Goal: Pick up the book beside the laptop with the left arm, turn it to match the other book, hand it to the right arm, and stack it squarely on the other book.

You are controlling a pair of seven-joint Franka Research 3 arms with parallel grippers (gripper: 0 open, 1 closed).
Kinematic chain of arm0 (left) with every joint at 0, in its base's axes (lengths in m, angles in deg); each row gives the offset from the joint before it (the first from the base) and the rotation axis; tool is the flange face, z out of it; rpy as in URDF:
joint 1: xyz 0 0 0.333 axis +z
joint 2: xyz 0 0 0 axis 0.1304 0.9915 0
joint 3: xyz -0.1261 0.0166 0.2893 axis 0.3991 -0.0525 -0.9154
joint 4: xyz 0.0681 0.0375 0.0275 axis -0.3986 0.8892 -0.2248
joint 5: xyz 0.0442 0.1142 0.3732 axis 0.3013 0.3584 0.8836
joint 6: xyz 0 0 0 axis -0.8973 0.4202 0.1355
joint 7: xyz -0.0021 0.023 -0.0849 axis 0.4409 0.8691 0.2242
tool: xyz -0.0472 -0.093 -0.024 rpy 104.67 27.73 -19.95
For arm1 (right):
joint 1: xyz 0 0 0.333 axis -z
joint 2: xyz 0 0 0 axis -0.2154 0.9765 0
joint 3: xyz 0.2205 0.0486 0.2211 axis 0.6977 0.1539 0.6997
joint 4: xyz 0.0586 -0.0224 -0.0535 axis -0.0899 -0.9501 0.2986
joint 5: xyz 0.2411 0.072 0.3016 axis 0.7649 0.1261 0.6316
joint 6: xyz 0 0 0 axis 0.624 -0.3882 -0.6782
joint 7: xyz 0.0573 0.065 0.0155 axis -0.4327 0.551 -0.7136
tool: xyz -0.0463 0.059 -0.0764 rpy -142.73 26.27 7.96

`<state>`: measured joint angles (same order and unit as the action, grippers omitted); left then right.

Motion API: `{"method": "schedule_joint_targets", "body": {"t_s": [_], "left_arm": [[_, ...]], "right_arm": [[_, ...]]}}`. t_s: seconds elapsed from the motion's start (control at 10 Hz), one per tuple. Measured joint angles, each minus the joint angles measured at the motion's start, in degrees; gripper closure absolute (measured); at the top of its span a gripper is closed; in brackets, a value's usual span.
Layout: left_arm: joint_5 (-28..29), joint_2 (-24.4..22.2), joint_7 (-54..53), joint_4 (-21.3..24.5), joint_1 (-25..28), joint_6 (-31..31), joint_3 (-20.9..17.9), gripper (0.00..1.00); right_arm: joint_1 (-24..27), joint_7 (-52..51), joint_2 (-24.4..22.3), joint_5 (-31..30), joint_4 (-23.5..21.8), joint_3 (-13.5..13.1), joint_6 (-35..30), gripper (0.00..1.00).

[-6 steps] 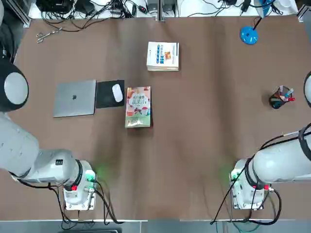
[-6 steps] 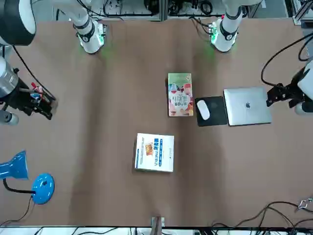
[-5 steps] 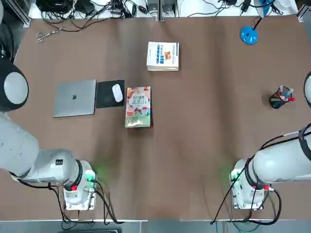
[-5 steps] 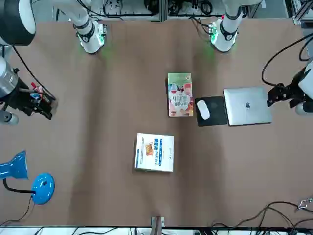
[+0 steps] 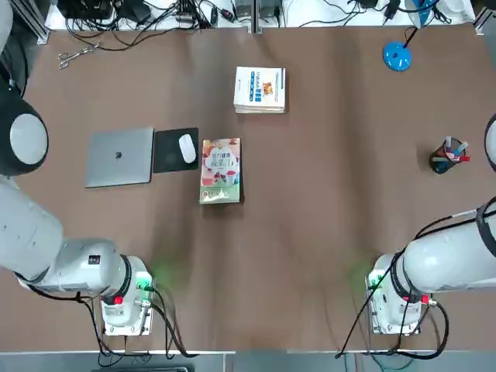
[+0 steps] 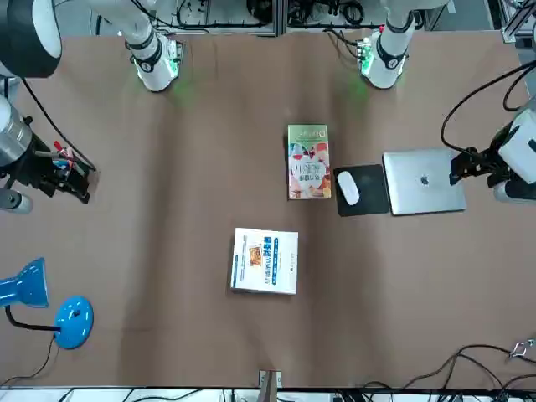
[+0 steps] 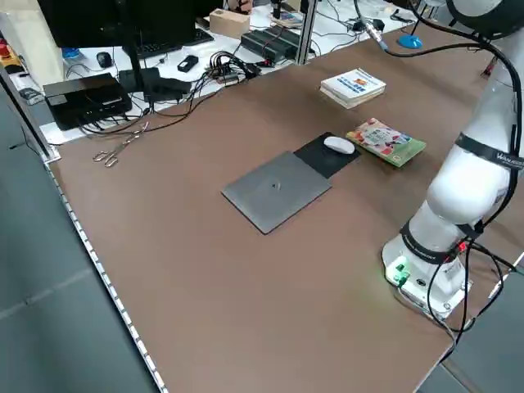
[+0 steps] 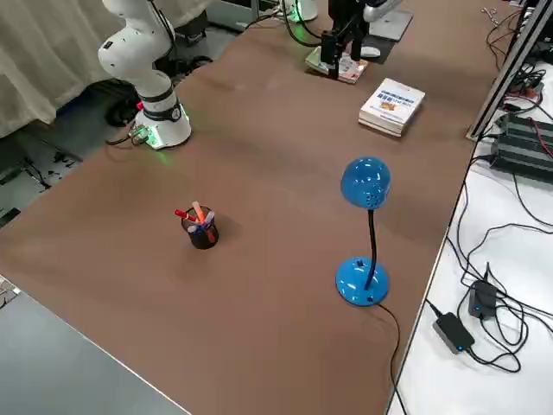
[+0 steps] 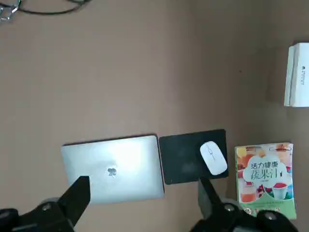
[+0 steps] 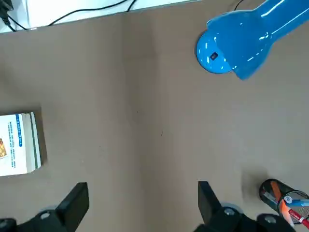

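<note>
From here, the left hand (image 9: 144,193) hangs open, and the colourful book (image 9: 266,176) lies off toward the right arm's side of it, past the mouse pad (image 9: 193,155); probably light, floppy and slick-covered, best pinched across its thickness at one edge.

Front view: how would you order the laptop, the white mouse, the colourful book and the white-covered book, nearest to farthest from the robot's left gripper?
The left gripper hangs open by the laptop's outer side.
1. Laptop: robot's left.
2. White mouse: on the black pad.
3. Colourful book: just past the pad.
4. White-covered book: farther across the table.
</note>
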<state>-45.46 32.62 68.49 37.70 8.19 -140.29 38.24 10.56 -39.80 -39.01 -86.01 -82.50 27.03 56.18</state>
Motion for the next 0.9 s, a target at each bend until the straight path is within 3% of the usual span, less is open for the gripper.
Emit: {"method": "schedule_joint_targets", "body": {"t_s": [0.2,0.3,0.5,0.7,0.9], "left_arm": [[-4.60,-1.50,-0.01,3.63,0.00,0.93,0.05,0.02],[-7.23,-3.75,-0.01,8.36,-0.04,1.02,0.13,0.02],[-13.09,-9.56,0.08,20.56,-0.16,-0.95,0.22,0.03],[-19.18,-17.17,0.15,36.20,-0.86,-8.54,0.66,0.02],[-24.83,-23.60,0.14,50.66,-0.85,-15.92,5.07,0.02]], "right_arm": [[0.00,0.01,0.00,0.00,0.09,0.02,0.02,0.00],[-0.01,0.02,0.00,0.00,0.13,0.04,0.05,0.00],[-0.06,0.04,0.00,0.00,0.18,0.15,0.07,0.00],[-0.31,0.13,0.00,0.00,0.21,0.40,0.07,0.00],[-0.35,0.14,0.00,0.00,0.41,0.42,0.11,0.00]]}}
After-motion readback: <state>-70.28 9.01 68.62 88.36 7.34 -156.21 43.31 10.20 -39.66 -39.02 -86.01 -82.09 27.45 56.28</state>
